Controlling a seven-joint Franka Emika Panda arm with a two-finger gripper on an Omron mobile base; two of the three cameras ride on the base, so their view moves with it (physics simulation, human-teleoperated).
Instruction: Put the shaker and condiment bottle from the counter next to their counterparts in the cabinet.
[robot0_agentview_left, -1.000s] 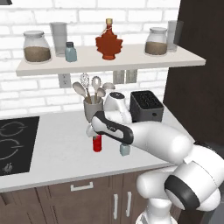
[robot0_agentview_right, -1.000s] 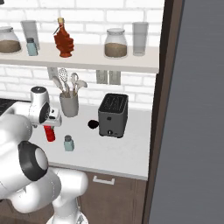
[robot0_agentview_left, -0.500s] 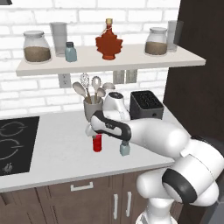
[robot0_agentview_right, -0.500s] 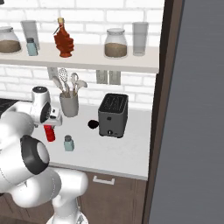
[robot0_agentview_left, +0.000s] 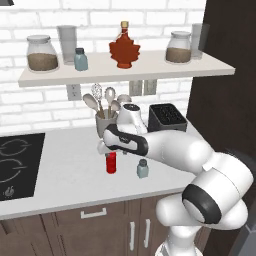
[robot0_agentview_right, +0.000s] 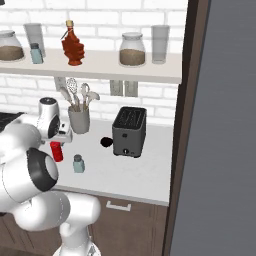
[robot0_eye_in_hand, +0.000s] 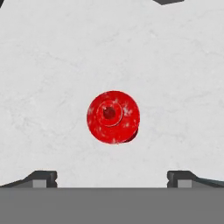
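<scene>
The red condiment bottle (robot0_agentview_left: 111, 162) (robot0_agentview_right: 57, 151) stands upright on the counter (robot0_agentview_left: 65, 175). My gripper (robot0_agentview_left: 106, 147) (robot0_agentview_right: 60, 139) hangs straight above it, open. In the hand view the bottle's round cap (robot0_eye_in_hand: 113, 117) is centred between my wide-apart fingertips (robot0_eye_in_hand: 43, 177), with nothing touching it. The shaker (robot0_agentview_left: 143, 169) (robot0_agentview_right: 78, 164) stands just to the right of the bottle. Up on the cabinet shelf (robot0_agentview_left: 150, 67) (robot0_agentview_right: 100, 65) stand the maple-leaf bottle (robot0_agentview_left: 124, 50) (robot0_agentview_right: 73, 46) and a second shaker (robot0_agentview_left: 80, 59) (robot0_agentview_right: 35, 53).
A utensil holder (robot0_agentview_left: 105, 122) (robot0_agentview_right: 79, 120) stands close behind my hand, and a black toaster (robot0_agentview_left: 167, 117) (robot0_agentview_right: 129, 131) to its right. A cooktop (robot0_agentview_left: 15, 165) lies at the left. Jars (robot0_agentview_left: 41, 53) and glasses (robot0_agentview_left: 67, 43) share the shelf. A dark tall panel (robot0_agentview_right: 190, 125) bounds the right.
The arm's elbow has shifted a little. The hand stays over the red bottle and the jaws stay open.
</scene>
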